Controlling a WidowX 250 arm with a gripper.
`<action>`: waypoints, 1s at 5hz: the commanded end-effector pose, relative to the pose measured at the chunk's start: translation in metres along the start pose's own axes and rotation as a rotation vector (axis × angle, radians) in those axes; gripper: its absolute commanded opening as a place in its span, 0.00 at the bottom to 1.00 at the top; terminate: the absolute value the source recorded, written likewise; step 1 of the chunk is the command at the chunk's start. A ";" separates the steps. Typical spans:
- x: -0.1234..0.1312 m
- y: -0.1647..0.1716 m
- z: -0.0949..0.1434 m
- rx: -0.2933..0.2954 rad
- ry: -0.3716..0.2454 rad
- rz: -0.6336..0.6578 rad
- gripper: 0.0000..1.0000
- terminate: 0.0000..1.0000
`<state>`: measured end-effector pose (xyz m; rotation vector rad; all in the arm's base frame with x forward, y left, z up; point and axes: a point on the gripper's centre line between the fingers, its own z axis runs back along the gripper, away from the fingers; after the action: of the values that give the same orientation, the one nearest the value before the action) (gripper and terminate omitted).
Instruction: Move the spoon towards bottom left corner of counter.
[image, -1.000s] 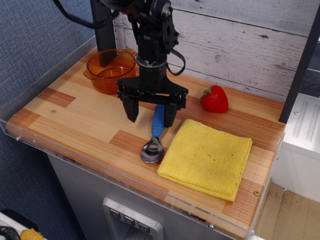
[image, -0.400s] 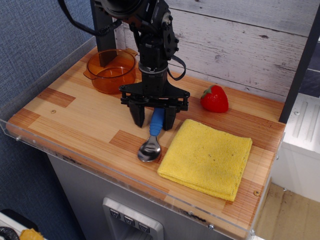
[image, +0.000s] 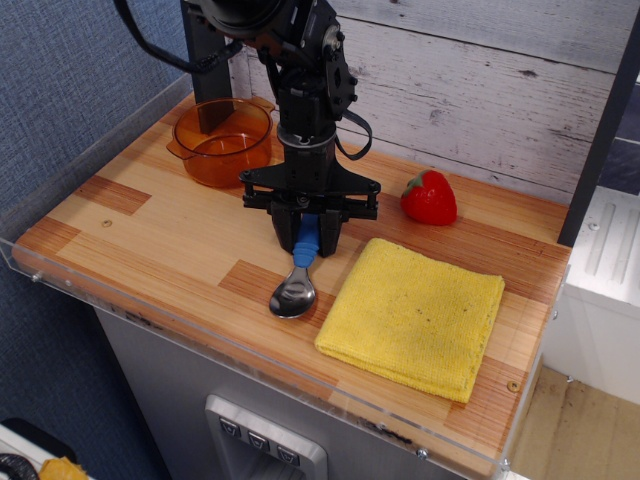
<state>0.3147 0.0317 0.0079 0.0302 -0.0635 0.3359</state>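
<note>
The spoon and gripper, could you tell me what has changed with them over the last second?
The gripper has closed its fingers onto the blue handle of the spoon, whose bowl has slid slightly left. The yellow cloth, strawberry and orange bowl stayed put.

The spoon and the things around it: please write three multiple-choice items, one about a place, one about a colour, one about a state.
1. Where does the strawberry lie?
A. behind the yellow cloth
B. inside the orange bowl
C. on the cloth

2. What colour is the handle of the spoon?
A. red
B. blue
C. green

3. How is the gripper?
A. open, far from the spoon
B. shut on nothing
C. shut on the spoon handle

Answers: 1 A, it sits on the counter nearer the wall; 2 B, blue shows between the fingers; 3 C, both fingers press the handle.
</note>
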 end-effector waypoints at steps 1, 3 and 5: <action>-0.009 0.018 0.035 0.033 -0.023 0.105 0.00 0.00; -0.036 0.055 0.052 0.055 -0.007 0.558 0.00 0.00; -0.045 0.097 0.044 0.064 -0.052 1.060 0.00 0.00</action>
<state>0.2368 0.1152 0.0387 0.0822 -0.0722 1.4050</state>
